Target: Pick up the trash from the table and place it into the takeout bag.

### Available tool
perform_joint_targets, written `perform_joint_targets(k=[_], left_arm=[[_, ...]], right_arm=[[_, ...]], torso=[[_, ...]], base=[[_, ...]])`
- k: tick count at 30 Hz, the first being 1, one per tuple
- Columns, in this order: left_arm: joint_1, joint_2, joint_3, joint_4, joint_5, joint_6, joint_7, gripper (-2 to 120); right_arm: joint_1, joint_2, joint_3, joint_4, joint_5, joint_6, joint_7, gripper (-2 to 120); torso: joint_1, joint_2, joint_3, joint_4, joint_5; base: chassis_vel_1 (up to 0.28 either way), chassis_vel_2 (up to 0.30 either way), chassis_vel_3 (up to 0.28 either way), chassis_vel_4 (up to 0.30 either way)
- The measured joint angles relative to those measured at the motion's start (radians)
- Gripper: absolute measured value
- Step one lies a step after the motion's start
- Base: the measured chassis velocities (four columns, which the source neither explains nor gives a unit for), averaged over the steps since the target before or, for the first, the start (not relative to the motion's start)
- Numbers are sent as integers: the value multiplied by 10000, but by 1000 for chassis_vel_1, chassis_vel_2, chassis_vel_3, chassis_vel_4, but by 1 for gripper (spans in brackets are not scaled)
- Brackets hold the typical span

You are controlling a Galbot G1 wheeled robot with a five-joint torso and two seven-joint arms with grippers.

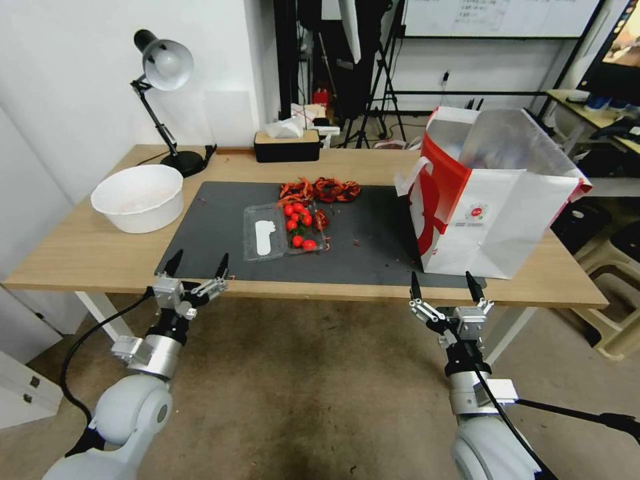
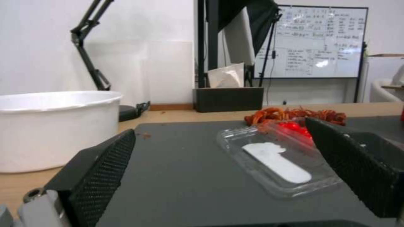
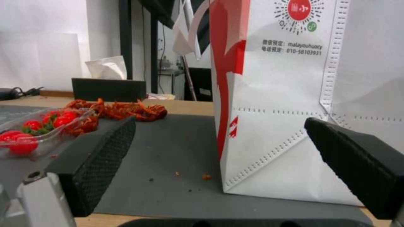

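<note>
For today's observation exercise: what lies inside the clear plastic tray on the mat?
Red cherry tomatoes with green stems fill the clear plastic tray's right half; a white label marks its left half. What lies beneath them is hidden.

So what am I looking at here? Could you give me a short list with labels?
table: light wood table with dark grey mat
bag: takeout bag, upright at the mat's right end
trash: clear plastic tray of cherry tomatoes; red crayfish shells behind
other: white bowl, tissue box, desk lamp
left gripper: open, at near edge
right gripper: open, before bag
</note>
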Motion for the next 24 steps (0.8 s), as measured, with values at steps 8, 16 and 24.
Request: perform_joint_targets(k=[8, 16, 24], left_arm=[[466, -251, -552, 30, 125, -207, 235, 100], [836, -425, -919, 93, 269, -452, 433, 100], [878, -446, -946, 126, 377, -554, 454, 100]], right_arm=[[-70, 62, -1, -11, -88, 44, 16, 100], [-213, 177, -19, -75, -280, 169, 21, 100], [-301, 267, -33, -107, -336, 232, 3, 100]], torso=[[0, -1, 0, 1, -1], [0, 0, 0, 1, -1], [0, 0, -1, 1, -1]], base=[[0, 0, 0, 0], [0, 0, 0, 0], [0, 0, 0, 0]])
